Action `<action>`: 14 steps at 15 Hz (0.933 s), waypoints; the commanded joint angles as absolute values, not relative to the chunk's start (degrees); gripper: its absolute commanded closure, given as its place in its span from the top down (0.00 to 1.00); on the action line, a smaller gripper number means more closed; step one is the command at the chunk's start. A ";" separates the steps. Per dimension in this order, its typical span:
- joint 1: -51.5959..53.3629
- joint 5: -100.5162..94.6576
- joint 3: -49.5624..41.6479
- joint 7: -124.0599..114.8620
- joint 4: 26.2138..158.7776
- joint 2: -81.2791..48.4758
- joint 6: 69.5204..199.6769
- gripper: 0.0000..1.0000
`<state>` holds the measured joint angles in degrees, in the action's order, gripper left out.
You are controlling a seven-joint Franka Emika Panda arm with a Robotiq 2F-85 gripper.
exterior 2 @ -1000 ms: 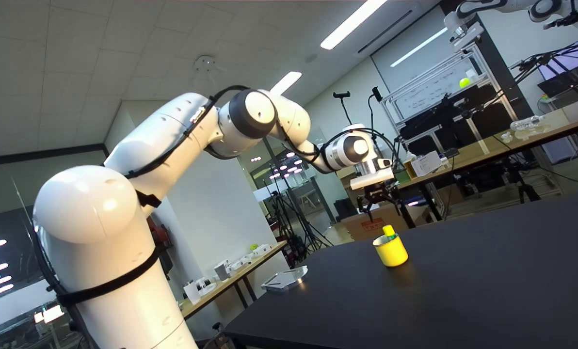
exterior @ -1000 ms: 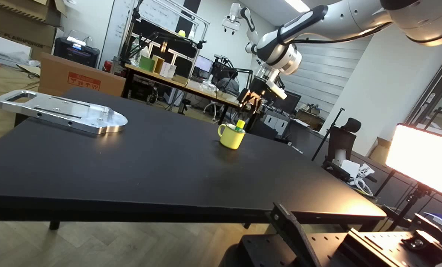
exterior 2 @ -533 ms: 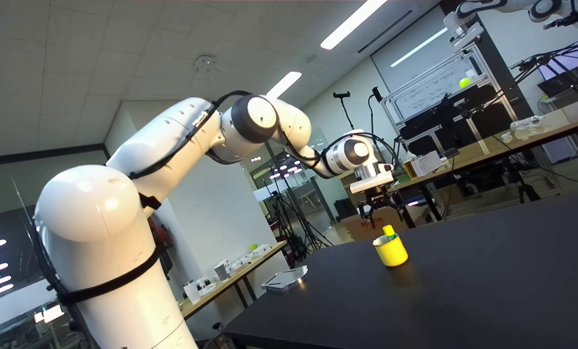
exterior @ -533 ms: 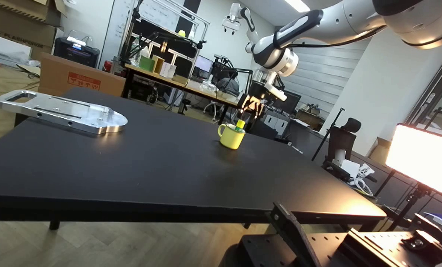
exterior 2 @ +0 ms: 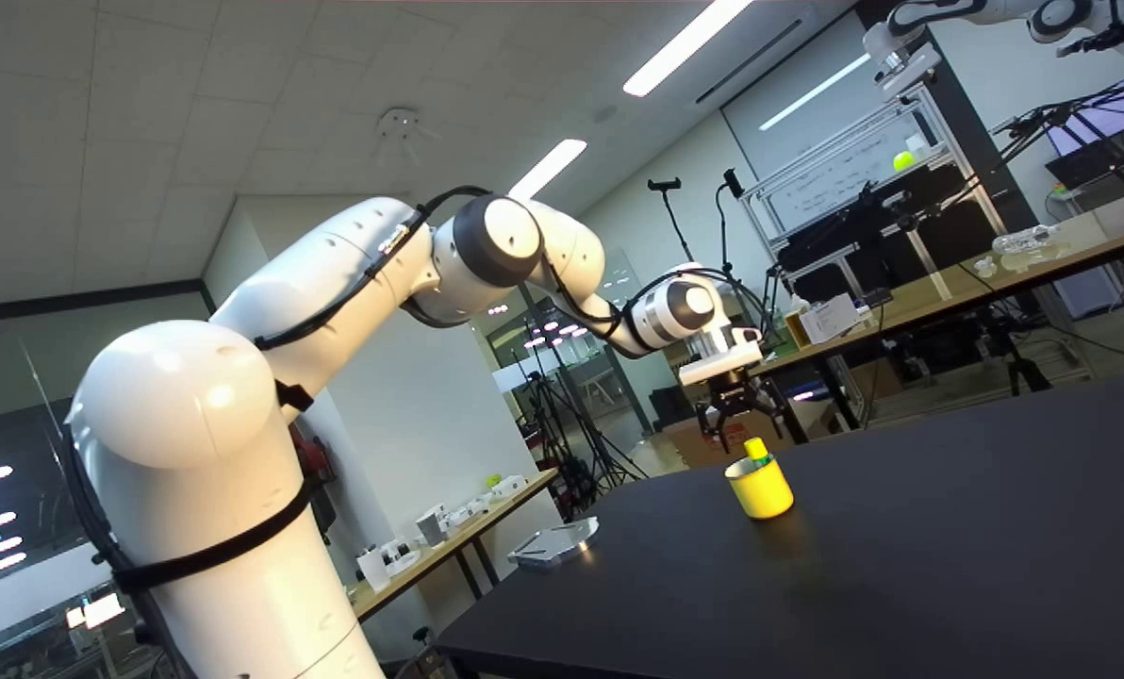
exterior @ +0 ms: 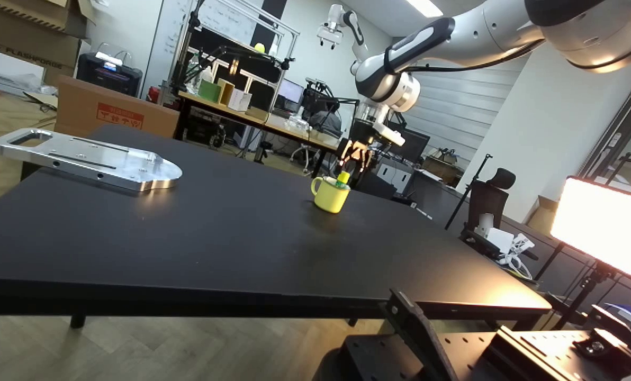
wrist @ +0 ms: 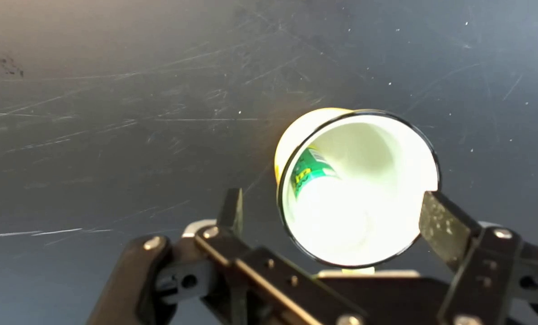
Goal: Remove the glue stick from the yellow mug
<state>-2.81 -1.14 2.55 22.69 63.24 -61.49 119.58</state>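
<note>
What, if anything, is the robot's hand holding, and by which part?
Nothing is held: the hand is open, and the glue stick sits ungripped in the yellow mug.

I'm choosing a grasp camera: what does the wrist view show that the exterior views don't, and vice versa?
Only the wrist view: scratches on the table, and lettering on the glue stick. Only the exterior views: the robot's arm, the silver plate, and the yellow of the glue stick's top, washed out at the wrist. Shared: the yellow mug, glue stick inside, and the open gripper.

mug (exterior 2: 762, 494): yellow, black-rimmed, whitish inside | glue stick (exterior 2: 757, 448): green, yellow-topped | table (exterior 2: 883, 566): black | fingers (wrist: 447, 230): black
</note>
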 commanded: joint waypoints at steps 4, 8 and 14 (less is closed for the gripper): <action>-1.71 -2.77 2.47 21.59 58.99 -64.17 119.62 0.75; -1.41 -2.86 2.40 21.05 58.57 -64.52 119.26 0.51; -1.81 -2.64 2.33 20.12 58.77 -63.08 115.97 0.11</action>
<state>-1.74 -2.26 2.43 22.48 61.16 -63.09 119.49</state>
